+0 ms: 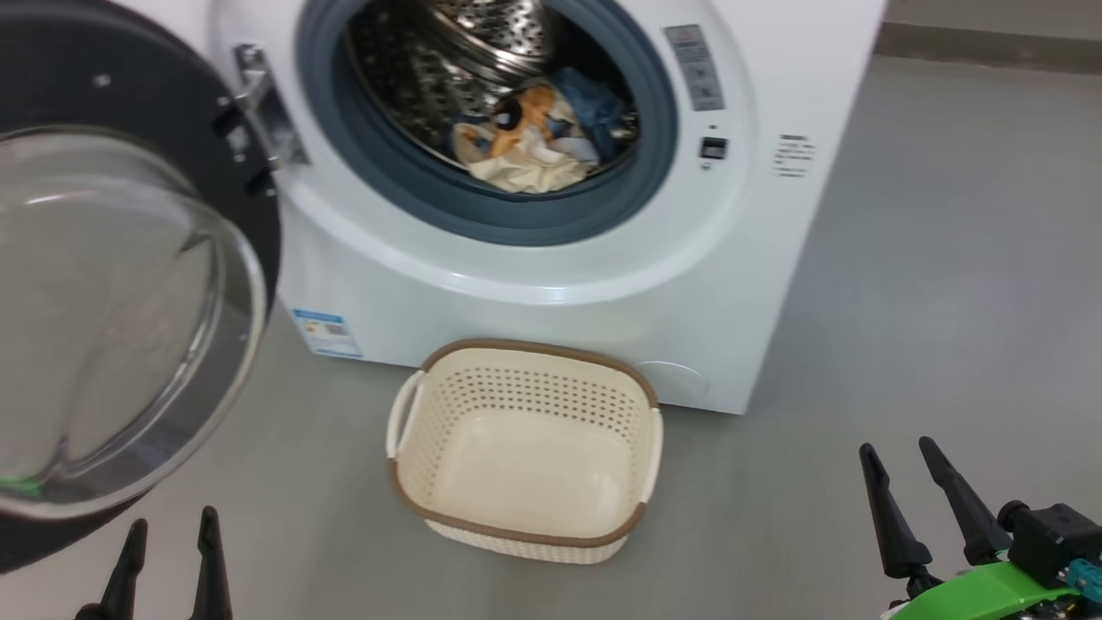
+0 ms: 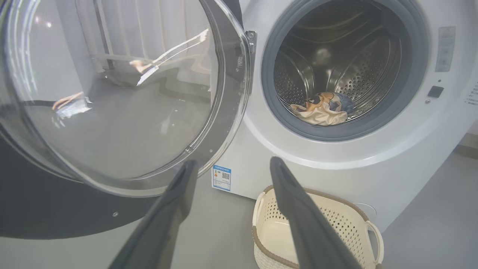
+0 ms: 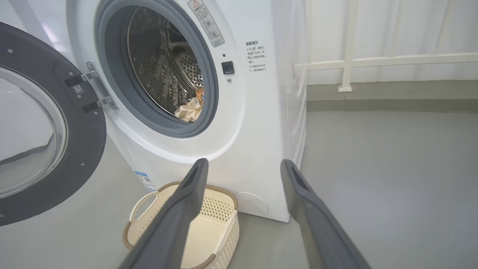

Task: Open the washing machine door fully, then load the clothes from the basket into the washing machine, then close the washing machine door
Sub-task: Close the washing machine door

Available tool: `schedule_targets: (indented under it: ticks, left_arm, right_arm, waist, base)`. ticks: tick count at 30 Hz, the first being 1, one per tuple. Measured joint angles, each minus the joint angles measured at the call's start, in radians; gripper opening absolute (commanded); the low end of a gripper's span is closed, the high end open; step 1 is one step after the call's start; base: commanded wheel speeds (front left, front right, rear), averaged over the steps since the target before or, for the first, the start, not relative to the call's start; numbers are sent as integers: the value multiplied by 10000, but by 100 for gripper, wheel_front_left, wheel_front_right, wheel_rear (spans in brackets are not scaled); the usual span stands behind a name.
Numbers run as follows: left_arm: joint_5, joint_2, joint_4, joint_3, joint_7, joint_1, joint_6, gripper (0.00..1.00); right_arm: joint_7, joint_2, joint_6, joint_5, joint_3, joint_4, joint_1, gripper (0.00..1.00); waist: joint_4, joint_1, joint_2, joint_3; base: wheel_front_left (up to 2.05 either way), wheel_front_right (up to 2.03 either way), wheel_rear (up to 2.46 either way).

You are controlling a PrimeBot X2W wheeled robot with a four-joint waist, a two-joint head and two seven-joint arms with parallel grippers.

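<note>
The washing machine (image 1: pixel 551 293) stands with its door (image 1: pixel 129 284) swung wide to the left on its hinge. The clothes (image 1: pixel 534 142) lie heaped at the bottom of the steel drum. A blue label (image 2: pixel 222 178) with a square code sits at the lower left corner of the front; a grey sticker (image 3: pixel 204 18) with a red warning triangle and a block of small print (image 1: pixel 792 155) flank the opening's right side, too fine to read. The basket (image 1: pixel 525 349), emptied, rests on the grey floor (image 1: pixel 947 301) just before the machine's bottom edge. The left gripper (image 1: pixel 172 519) and the right gripper (image 1: pixel 897 448) hang spread wide, holding nothing, with open floor to the right.
</note>
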Motion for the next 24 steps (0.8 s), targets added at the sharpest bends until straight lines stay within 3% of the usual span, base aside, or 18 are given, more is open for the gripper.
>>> schedule_targets:
  ticks: [17, 24]
  left_arm:
    - [-100, -2, 56, -17, 0, 116, 0, 100]
    - [-251, -257, -127, 481, 0, 447, 0, 100]
  right_arm:
    - [0, 69, 0, 86, 389, 123, 7, 100]
    - [2, -92, 0, 171, 1037, 337, -337, 100]
  waist:
    - [2577, 1, 0, -379]
    - [3092, 0, 0, -232]
  base:
    - [0, 0, 0]
    - [0, 0, 0]
